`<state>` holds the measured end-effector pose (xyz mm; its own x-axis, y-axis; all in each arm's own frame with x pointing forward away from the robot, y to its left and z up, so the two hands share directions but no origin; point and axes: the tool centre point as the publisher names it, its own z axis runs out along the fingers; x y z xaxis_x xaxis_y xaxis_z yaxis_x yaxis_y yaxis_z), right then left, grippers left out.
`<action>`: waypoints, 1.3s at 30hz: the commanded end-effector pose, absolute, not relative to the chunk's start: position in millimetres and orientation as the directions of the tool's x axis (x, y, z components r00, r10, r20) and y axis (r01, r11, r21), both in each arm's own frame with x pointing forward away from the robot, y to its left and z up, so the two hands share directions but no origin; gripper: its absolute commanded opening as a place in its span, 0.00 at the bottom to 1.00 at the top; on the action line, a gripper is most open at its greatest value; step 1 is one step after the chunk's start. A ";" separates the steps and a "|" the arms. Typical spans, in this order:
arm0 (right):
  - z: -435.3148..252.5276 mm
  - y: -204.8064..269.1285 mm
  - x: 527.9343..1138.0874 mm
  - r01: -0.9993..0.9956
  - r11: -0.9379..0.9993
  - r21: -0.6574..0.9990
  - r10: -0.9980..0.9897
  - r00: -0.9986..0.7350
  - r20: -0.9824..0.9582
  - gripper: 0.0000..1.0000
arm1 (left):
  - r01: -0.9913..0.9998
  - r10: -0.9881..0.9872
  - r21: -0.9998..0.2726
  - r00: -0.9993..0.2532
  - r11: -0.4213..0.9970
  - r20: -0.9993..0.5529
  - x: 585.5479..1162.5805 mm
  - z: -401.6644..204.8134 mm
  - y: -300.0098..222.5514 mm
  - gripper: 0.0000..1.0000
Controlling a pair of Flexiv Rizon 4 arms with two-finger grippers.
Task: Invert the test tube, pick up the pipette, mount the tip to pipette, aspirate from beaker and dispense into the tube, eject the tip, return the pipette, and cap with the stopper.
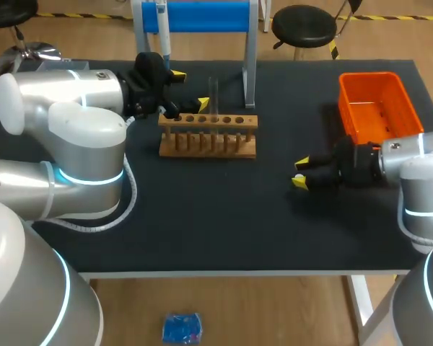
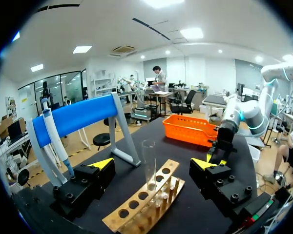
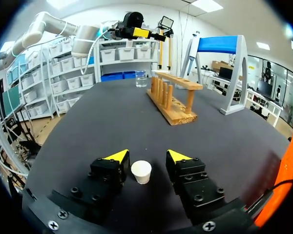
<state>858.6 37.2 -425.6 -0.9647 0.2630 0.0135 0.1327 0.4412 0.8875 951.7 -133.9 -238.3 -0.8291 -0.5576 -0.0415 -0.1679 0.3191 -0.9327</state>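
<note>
Left wrist view puts my left end effector (image 2: 152,165) closest, its two fingers spread wide and holding nothing. Just ahead, between them but touching neither, the test tube (image 2: 148,161) stands upright in the wooden rack (image 2: 129,208). Its long axis is vertical and its open end seems to be up. I judge that the inverting step is already done, and my left arm is clearly the nearer one to the tube. Further off, beside the rack, the pipette (image 2: 56,146) hangs on its blue stand (image 2: 75,117). Across the worktop (image 1: 224,216) my right end effector (image 3: 146,157) is also open, with the white stopper (image 3: 141,171) sitting between its fingers, apparently untouched.
</note>
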 end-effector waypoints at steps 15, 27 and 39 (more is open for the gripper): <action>-430.8 40.3 858.2 0.136 0.447 0.884 0.267 -0.964 0.014 0.45 | -0.169 -0.554 -0.932 -0.831 0.321 -0.040 952.7 -237.9 -133.4 1.00; -433.1 39.6 859.1 0.139 0.444 0.885 0.265 -0.964 0.019 0.00 | -0.169 -0.554 -0.932 -0.831 0.321 -0.040 952.7 -237.9 -133.4 1.00; -434.0 41.2 851.4 0.124 0.448 0.885 0.253 -0.968 0.008 0.00 | -0.169 -0.554 -0.932 -0.831 0.321 -0.040 952.7 -237.9 -133.4 1.00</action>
